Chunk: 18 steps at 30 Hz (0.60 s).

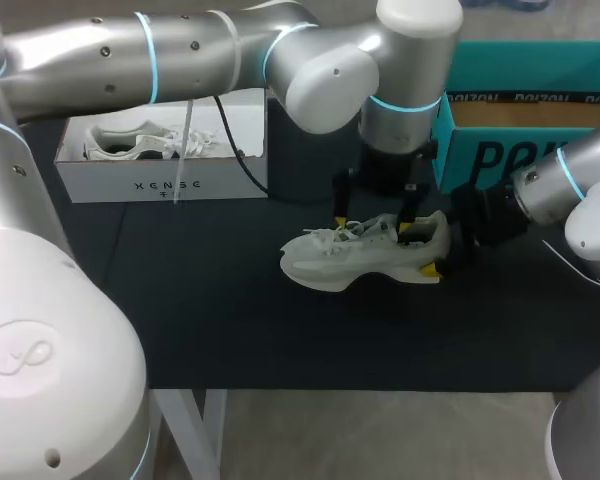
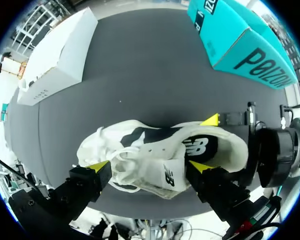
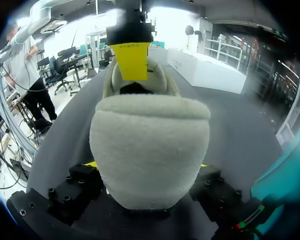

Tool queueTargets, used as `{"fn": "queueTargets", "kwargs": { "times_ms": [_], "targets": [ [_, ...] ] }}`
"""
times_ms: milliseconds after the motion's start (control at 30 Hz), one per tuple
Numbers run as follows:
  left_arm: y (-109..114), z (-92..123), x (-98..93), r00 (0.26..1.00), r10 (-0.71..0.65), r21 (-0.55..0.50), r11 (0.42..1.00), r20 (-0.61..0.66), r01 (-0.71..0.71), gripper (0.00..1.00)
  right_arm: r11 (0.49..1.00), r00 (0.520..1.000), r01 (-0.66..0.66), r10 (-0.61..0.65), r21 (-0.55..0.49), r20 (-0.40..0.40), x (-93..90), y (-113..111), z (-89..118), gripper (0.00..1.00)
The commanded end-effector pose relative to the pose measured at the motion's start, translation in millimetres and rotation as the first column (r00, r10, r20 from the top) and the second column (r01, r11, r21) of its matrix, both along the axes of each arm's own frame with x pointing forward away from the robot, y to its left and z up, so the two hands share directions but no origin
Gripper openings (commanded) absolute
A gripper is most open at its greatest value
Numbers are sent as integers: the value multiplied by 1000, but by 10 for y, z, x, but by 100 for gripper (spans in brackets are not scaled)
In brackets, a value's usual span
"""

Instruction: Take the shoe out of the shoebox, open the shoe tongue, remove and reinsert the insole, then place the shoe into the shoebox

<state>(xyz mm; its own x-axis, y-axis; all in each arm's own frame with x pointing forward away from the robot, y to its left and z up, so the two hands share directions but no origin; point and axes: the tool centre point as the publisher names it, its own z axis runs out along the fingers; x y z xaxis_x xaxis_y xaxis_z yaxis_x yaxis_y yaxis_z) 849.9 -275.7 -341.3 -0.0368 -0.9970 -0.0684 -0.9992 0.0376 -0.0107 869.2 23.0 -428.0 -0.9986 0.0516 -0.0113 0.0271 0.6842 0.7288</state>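
- Off-white low-top fabric sneaker (image 1: 365, 258), mid-tabletop: pale cream upper and sole, white laces, black lining inside, black logo on the white tongue.
- Black cloth tabletop (image 1: 230, 330): plain, no pattern.
- White cardboard shoebox (image 1: 110, 185), toward the tabletop's far left corner: black lettering on the front wall.
- Teal cardboard shoebox (image 1: 480, 160), at the far right corner: black lettering outside, bare brown card inside.
- Silver left arm (image 1: 180, 50) and silver right arm (image 1: 580, 185): pale blue rings at the joints.
- Black bodies and bright yellow tips on left gripper (image 2: 150, 167) and right gripper (image 3: 146, 167).
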Motion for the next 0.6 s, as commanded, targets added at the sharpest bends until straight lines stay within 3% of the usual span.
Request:
{"fn": "queueTargets", "kwargs": {
  "times_ms": [33,167,500,600],
  "targets": [
    [89,44,-15,1000,16,22,1000,-2,-16,32,1000,1000,1,-1,-2,2,-1,17,-13,0],
    [228,106,-58,1000,29,46,999,-7,-28,0,1000,1000,1,-1,-2,2,-1,17,-13,0],
    [366,213,-46,997,70,13,997,-41,-70,0,1000,1000,1,-1,-2,2,-1,17,-13,0],
    [336,186,-41,992,73,-54,995,-99,-79,0,1000,1000,1,-1,-2,2,-1,17,-13,0]
  ]
}}
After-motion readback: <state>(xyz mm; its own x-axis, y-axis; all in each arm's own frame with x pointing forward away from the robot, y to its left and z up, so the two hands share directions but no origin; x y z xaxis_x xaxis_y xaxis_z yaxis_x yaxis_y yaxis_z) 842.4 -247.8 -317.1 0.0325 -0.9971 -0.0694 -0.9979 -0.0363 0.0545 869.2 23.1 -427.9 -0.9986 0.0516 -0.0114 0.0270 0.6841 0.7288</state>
